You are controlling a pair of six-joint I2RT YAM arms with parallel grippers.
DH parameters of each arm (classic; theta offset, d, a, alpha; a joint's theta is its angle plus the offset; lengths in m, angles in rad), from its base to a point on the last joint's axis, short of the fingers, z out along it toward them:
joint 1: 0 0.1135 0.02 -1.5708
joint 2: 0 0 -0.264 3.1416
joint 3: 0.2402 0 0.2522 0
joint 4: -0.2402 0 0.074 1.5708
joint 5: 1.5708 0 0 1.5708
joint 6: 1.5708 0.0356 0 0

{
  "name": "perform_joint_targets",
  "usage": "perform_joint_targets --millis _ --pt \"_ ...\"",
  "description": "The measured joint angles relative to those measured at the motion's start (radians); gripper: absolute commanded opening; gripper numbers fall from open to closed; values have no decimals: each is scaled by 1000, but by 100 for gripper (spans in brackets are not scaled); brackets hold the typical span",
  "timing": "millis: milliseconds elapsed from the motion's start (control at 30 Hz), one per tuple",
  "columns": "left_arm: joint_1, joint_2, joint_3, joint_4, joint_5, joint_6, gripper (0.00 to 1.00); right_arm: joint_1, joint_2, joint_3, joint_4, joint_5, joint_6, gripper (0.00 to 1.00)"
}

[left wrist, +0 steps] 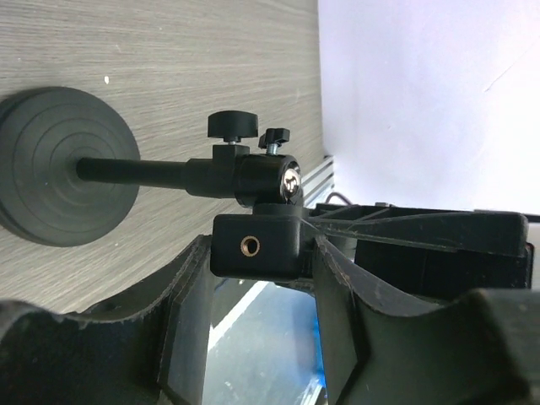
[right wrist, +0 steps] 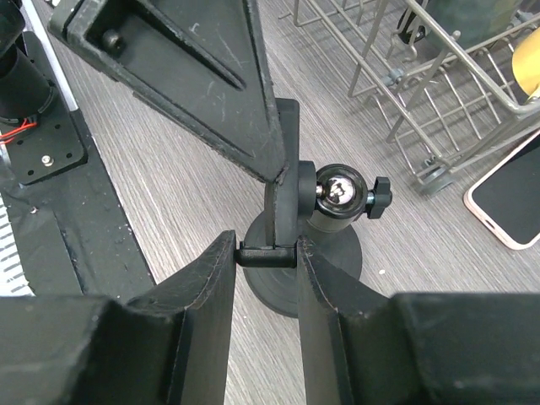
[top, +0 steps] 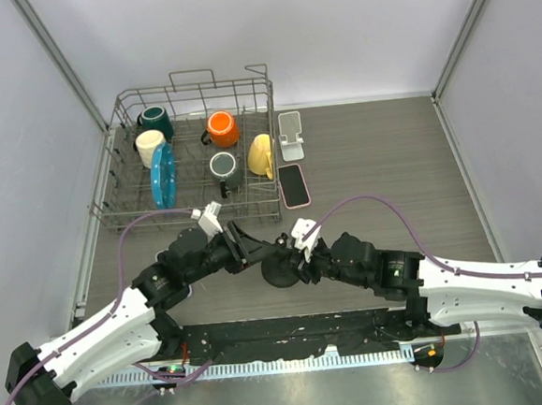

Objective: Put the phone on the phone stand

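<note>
Left claw point(left wrist: 257, 272) clamps the black stand's clamp point(left wrist: 257, 245); right claw point(right wrist: 266, 257), narrow, pinches the same clamp's thin edge. I judge it best to spread it straight, keeping the base point(left wrist: 59, 169) flat on the bench point(top: 391, 174). The phone point(top: 293, 185) lies flat, screen up, beside the rack point(top: 192, 89); its long axis points toward the back wall.

Ahead of me on the grey wood-grain table point(top: 389, 156) sits a silver wire dish rack point(top: 119, 177). It holds a dark green mug point(top: 154, 118) back left, a cream mug point(top: 149, 146) and an upright blue plate point(top: 164, 173) in front of that, an orange mug point(top: 220, 128) mid-back, a dark grey mug point(top: 224, 167) mid-front and a yellow mug point(top: 261, 154) on the right.
</note>
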Motion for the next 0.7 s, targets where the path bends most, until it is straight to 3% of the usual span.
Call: perform_joint_targets --millis 400,500,567,633,700 --pt "0 -45 -99 146 -67 -98 0 -60 58 88 -98 -34 88 0" --pt "2 -28 -104 178 -72 -102 14 -62 62 93 -106 -12 106 0" --pt "4 -25 -108 191 -74 -108 34 -62 62 93 -107 -3 117 2" --pt "4 -29 -111 193 -77 -113 53 -62 61 94 -109 0 126 11" --pt "3 -38 -112 184 -83 -114 65 -62 61 97 -116 0 132 33"
